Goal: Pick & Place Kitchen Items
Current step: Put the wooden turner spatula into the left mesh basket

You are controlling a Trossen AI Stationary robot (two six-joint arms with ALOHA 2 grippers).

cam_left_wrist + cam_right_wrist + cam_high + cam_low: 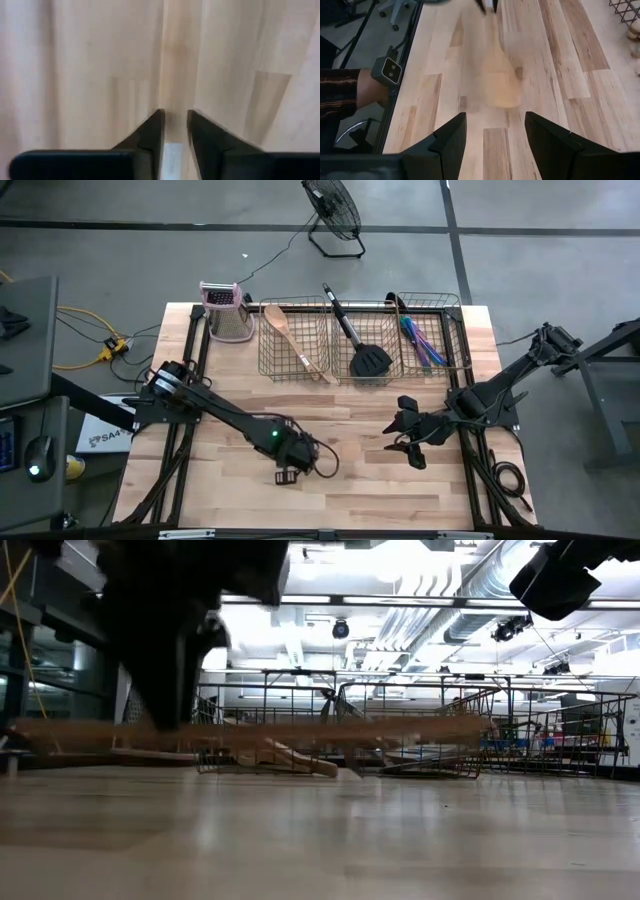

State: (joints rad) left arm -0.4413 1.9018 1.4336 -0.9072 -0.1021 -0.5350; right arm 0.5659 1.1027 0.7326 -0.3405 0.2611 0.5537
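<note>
Left gripper point(290, 473) hangs low over the near middle of the pale butcher-block table point(380, 500), its two dark, wedge-shaped fingers point(150, 132) drawn close on the slim handle of a light wooden spatula point(500, 82). From table height, the spatula shows as a long blurred bar of wood carried level, just clear of the planks. Its flat, square-ended blade points toward the right gripper point(405, 442). That gripper waits at the table's right-hand middle with its fingers spread wide and nothing between them.

Along the far edge stand three boxy wire mesh baskets. The left basket point(270, 360) holds a wooden spoon point(285, 335) lying aslant. The middle basket point(340, 370) holds a black spatula point(365, 358) with a broad flat blade. The right basket point(455, 330) holds slim cutlery point(420, 345) with a blue-purple sheen. Just left of the baskets, a metal box grater point(228, 315) with a pink top stands upright. On the grey floor beyond the table sits a round black fan point(333, 210). A person's arm in a dark patterned sleeve point(340, 90) shows beside the table's edge.
</note>
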